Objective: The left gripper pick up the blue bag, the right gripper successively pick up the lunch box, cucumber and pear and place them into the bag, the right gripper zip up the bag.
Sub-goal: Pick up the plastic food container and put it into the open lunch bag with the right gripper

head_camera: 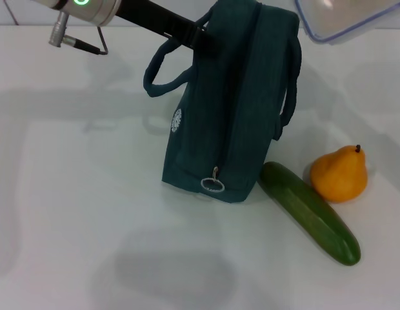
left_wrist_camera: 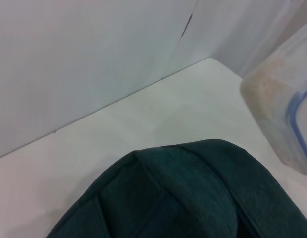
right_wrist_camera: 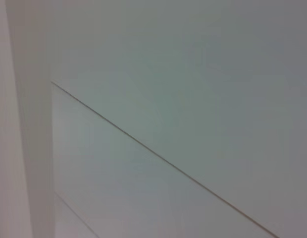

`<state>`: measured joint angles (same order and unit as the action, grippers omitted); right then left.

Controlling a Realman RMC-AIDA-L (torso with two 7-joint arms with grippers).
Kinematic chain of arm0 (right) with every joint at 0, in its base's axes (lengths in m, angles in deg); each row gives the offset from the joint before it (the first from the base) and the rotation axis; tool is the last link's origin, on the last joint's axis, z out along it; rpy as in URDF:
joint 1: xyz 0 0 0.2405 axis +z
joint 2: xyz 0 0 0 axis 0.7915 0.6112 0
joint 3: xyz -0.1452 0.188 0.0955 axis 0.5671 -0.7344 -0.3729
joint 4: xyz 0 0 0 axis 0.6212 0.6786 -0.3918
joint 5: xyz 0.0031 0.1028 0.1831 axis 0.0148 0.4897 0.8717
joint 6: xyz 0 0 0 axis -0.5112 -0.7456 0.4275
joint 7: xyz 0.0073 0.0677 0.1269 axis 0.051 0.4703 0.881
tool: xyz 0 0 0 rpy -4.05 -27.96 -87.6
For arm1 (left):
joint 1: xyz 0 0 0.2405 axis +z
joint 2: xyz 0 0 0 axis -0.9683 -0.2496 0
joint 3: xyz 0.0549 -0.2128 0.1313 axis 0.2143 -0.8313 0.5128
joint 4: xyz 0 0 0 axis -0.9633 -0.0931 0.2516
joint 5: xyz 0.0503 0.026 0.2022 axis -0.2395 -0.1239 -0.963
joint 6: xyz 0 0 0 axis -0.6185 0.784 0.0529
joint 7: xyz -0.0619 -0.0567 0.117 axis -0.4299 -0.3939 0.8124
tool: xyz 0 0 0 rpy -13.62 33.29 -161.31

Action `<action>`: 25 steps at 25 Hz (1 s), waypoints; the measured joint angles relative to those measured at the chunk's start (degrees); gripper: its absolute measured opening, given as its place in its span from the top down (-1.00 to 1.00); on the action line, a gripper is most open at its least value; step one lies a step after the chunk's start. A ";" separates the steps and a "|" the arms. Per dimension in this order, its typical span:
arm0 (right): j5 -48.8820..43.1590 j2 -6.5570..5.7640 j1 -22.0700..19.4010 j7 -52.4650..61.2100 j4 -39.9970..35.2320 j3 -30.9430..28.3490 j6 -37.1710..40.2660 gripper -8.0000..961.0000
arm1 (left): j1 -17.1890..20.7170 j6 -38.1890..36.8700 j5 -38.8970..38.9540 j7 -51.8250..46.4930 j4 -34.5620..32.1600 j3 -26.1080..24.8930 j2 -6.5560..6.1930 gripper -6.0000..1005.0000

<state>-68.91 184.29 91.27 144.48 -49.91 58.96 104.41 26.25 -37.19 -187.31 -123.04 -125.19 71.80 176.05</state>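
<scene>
The blue bag (head_camera: 232, 103) stands on the white table, its zip line facing the head camera and the metal ring pull (head_camera: 213, 185) at its near end. My left gripper (head_camera: 199, 37) reaches in from the upper left and is shut on the bag's far top edge beside a handle. The bag's fabric (left_wrist_camera: 183, 198) fills the lower part of the left wrist view. The lunch box (head_camera: 345, 18) hangs high at the upper right, close to the head camera, and also shows as lunch box (left_wrist_camera: 287, 104) beside the bag. The cucumber (head_camera: 310, 212) and pear (head_camera: 340, 173) lie right of the bag. My right gripper is out of view.
The white table (head_camera: 77, 194) spreads to the left and in front of the bag. A pale wall (left_wrist_camera: 84, 59) rises behind the table's far edge. The right wrist view holds only a plain wall panel (right_wrist_camera: 168, 99).
</scene>
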 joint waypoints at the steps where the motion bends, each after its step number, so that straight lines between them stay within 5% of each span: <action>1: 0.00 -0.01 0.15 -0.03 0.00 -0.02 0.04 0.78 | -0.05 0.06 0.00 0.00 0.00 0.00 0.12 0.92; 12: 0.52 0.00 1.93 -0.75 -0.92 0.32 -2.00 0.78 | -1.40 0.83 0.08 -1.04 0.56 1.50 1.55 0.92; 25: 0.50 0.00 3.24 -1.16 -0.69 0.65 -4.03 0.78 | -3.31 0.76 0.53 -1.87 2.39 1.46 1.66 0.92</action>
<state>-68.41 184.29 94.51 143.32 -50.60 59.60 100.38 22.94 -36.43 -186.78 -124.91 -122.80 73.25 177.71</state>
